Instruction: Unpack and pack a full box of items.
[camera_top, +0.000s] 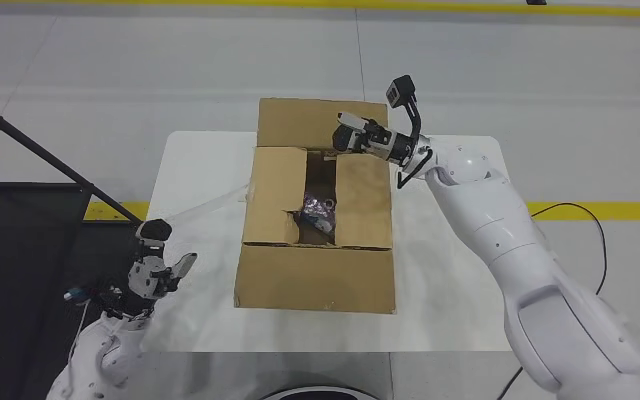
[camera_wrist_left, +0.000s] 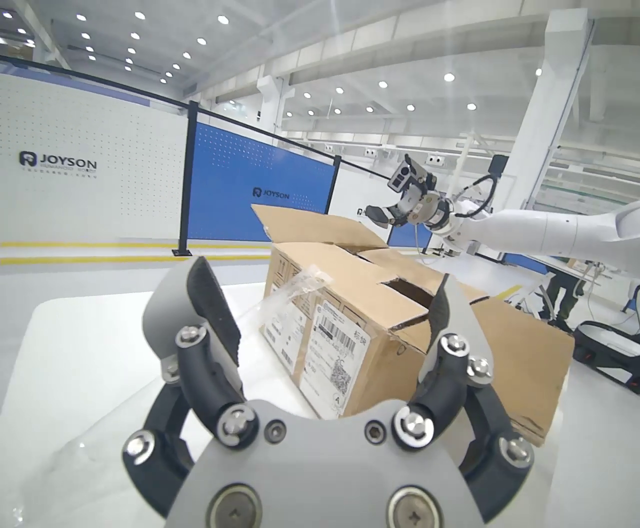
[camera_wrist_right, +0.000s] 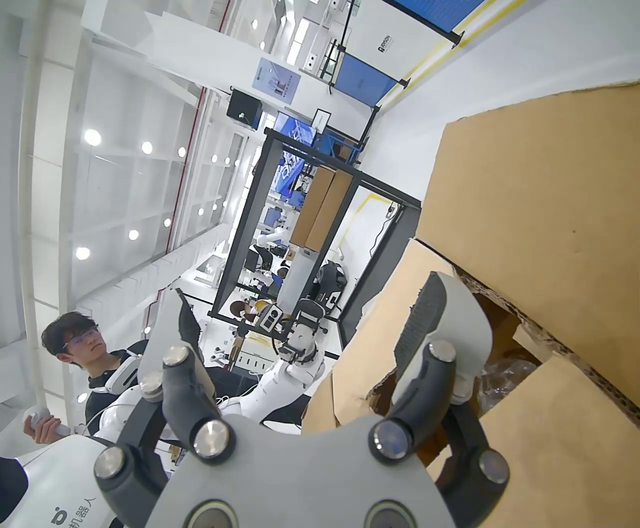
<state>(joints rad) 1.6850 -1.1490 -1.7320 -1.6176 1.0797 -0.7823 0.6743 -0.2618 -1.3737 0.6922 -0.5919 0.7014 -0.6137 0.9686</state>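
**Position.** The box (camera_top: 315, 280) stands in the middle of the counter (camera_top: 440, 290), mouth upward. Its far and near flaps are folded outward. The two side flaps lie over the mouth, with a gap between them. A purple-wrapped item (camera_top: 322, 208) shows in that gap.

**Grippers.** The right gripper (camera_top: 345, 133) hangs over the far end of the gap, beside the right side flap (camera_top: 363, 205). Its fingers (camera_wrist_right: 425, 310) are spread wide and hold nothing. One finger sits just at the left flap's torn edge; contact cannot be confirmed. The left gripper (camera_top: 165, 262) is moving near the counter's left front corner, well apart from the box. Its fingers (camera_wrist_left: 210, 295) are likewise wide apart and empty.

**Step in hand (judgement).** The left side flap is probably to be lifted clear so that unpacking can start.
- One finger should go under the free edge at the gap and the other above it.
- The pinch should land on sound board, away from the ragged tear.
- The flap should swing outward along its hinge line, not be pulled straight up, or the box may slide or tip.
- The left arm could steady the left wall.

**Orientation.** The box's long axis runs left to right across the counter. The gap between the flaps runs from the near side to the far side.

**Other.** A strip of clear film (camera_wrist_left: 300, 280) trails from the box's left side.
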